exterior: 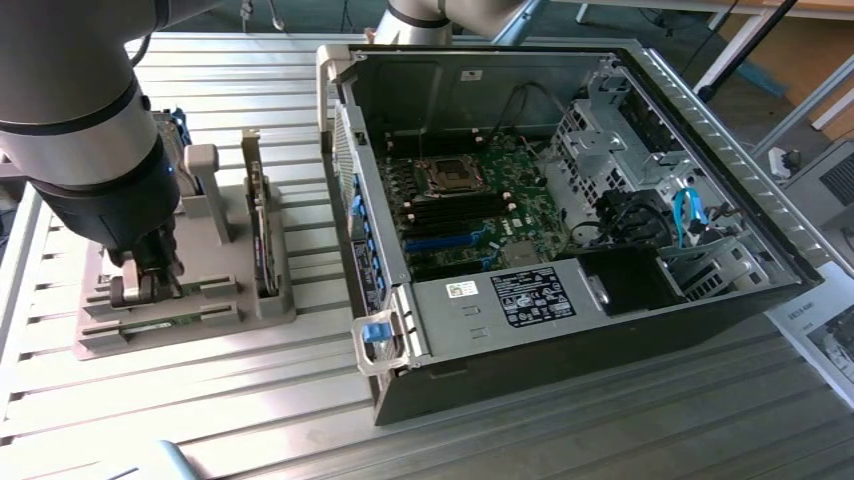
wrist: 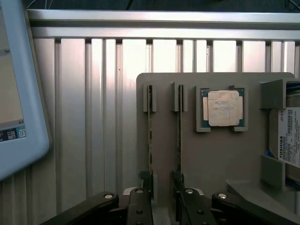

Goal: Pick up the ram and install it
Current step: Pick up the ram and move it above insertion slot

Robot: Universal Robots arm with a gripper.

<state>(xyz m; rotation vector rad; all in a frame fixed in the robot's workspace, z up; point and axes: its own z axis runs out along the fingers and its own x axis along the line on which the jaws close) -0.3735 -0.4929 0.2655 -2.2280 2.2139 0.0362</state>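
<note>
Ram: thin green circuit-board ram [wrist: 150, 136], on edge in grey plastic holder [wrist: 206, 154]; twin stick [wrist: 179, 136] just beside.
Tool: black two-fingered tool [wrist: 161, 180], released, empty, over both sticks' ends.
Holder: nine o'clock of open dark computer case [exterior: 414, 90], exterior view.
Advice: centre one stick only, descend square.
Count: sticks two; silver square processor [wrist: 224, 108] one.

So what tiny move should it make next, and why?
Probably a slight sideways shift, to centre on one stick. The open gripper hangs at the ends of two ram sticks standing on edge in the grey holder, its fingertips close to both and not clearly astride either.
</note>
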